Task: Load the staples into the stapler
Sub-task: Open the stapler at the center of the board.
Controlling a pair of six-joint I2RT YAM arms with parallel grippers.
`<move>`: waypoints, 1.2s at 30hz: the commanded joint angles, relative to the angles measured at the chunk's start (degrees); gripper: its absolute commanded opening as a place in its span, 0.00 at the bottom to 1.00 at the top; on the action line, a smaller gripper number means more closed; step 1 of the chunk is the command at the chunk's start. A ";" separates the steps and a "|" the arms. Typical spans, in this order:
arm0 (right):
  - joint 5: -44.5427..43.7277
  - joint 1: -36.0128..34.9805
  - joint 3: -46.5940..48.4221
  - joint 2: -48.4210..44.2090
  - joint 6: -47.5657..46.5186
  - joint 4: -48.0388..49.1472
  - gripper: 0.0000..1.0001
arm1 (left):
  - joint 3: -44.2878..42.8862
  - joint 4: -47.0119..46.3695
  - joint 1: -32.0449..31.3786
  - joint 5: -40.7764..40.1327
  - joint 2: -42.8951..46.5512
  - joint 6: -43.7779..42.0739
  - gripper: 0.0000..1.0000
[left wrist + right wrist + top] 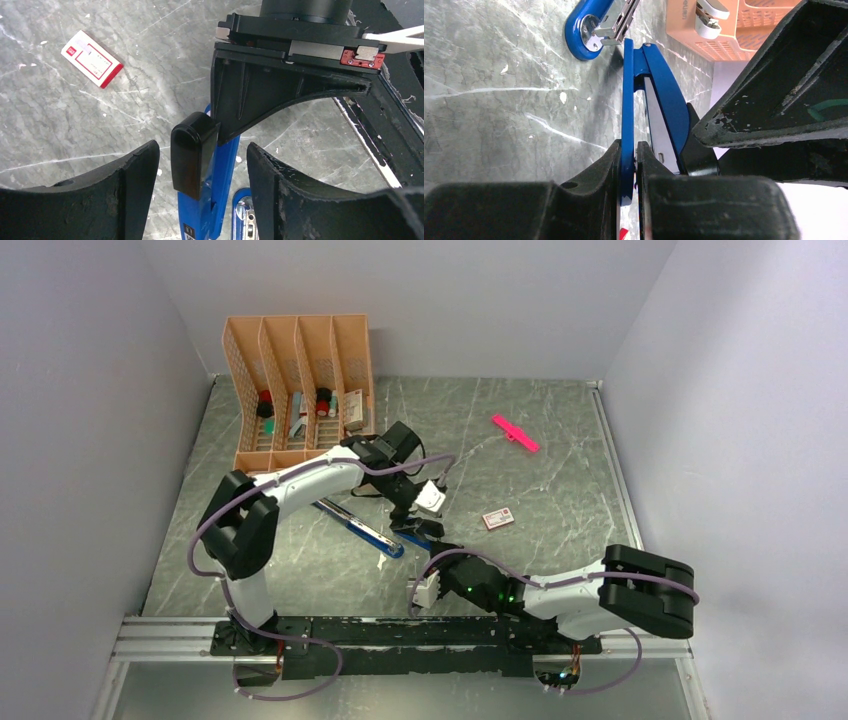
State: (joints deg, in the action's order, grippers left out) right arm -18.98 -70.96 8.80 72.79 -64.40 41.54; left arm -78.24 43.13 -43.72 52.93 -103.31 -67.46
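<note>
In the left wrist view, the left gripper (202, 152) is seen with its jaws set well apart, and nothing is clamped between them. The stapler (220, 195) is found in the gap at the lower middle of the frame. Its blue body and a black end cap (192, 160) stand between the two fingers, neither of which appears to touch it. A small pink-and-white box (91, 58) is laid flat on the grey marbled table (60, 130) at the upper left of the frame, well apart from the stapler.

In the right wrist view, the right gripper (627, 152) is shown at the lower middle. Its jaws are nearly closed and pinched on a thin blue plate of the stapler, which is held on edge. A second blue stapler, with its chrome channel, is lying on the table at the upper middle. An orange organizer (734, 42) is seen at the upper right.

In the top external view, the opened stapler is placed at the centre of the frame, with both grippers brought together over it. The box is to the right of centre, the organizer at the upper left, and a pink stick (515, 433) at the upper right. The staples themselves cannot be made out in any view.
</note>
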 commanded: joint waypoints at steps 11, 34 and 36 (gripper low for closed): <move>-1.67 0.29 1.04 0.57 -0.96 1.95 0.00 | -3.67 1.52 -0.58 2.04 -5.64 -0.94 0.60; -3.17 -0.96 1.04 -1.95 0.04 -0.26 0.15 | -4.06 1.83 -0.61 -0.47 -4.08 -1.49 0.07; -3.36 -1.27 0.89 -2.90 0.83 -0.33 0.24 | -3.33 0.95 -0.62 -0.82 -3.63 -1.66 0.07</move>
State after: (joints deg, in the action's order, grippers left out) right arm -20.08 -71.50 9.10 72.44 -65.39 40.42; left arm -81.76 45.65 -44.05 51.46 -109.71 -68.18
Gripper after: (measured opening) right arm 0.179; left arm 0.392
